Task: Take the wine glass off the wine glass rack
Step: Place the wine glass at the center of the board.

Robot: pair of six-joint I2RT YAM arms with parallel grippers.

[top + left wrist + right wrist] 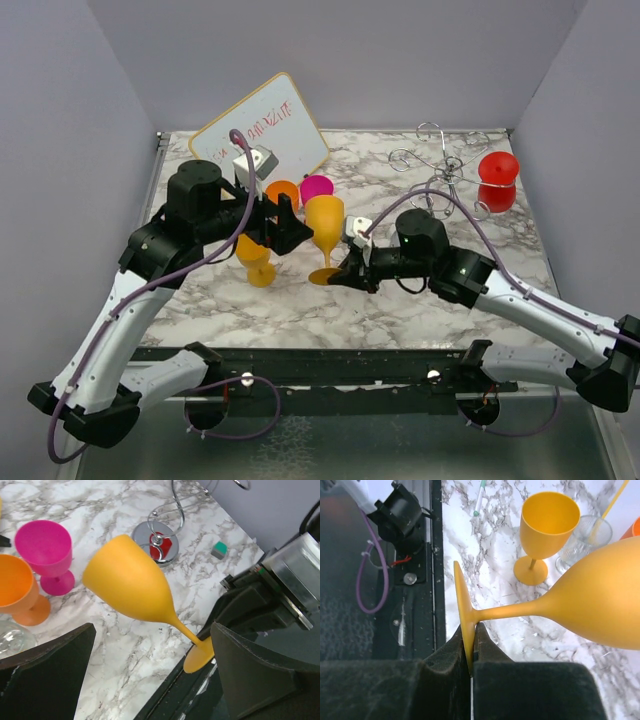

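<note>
A yellow wine glass (324, 225) is held in the air apart from the wine glass rack, above the table's middle. My right gripper (472, 647) is shut on the rim of its foot (462, 605), and its bowl (600, 600) leans to the right in the right wrist view. My left gripper (150, 665) is open beside the bowl (132, 587), its fingers (47, 670) wide apart and touching nothing. The silver wire wine glass rack (445, 170) stands at the back right, its round base (156, 542) also in the left wrist view. A red wine glass (497, 180) hangs on its right arm.
Another yellow glass (258, 262), an orange glass (282, 192) and a pink glass (316, 188) stand left of centre. A clear glass (585, 537) is beside them. A whiteboard (262, 130) leans at the back. A small green cube (218, 550) lies near the rack.
</note>
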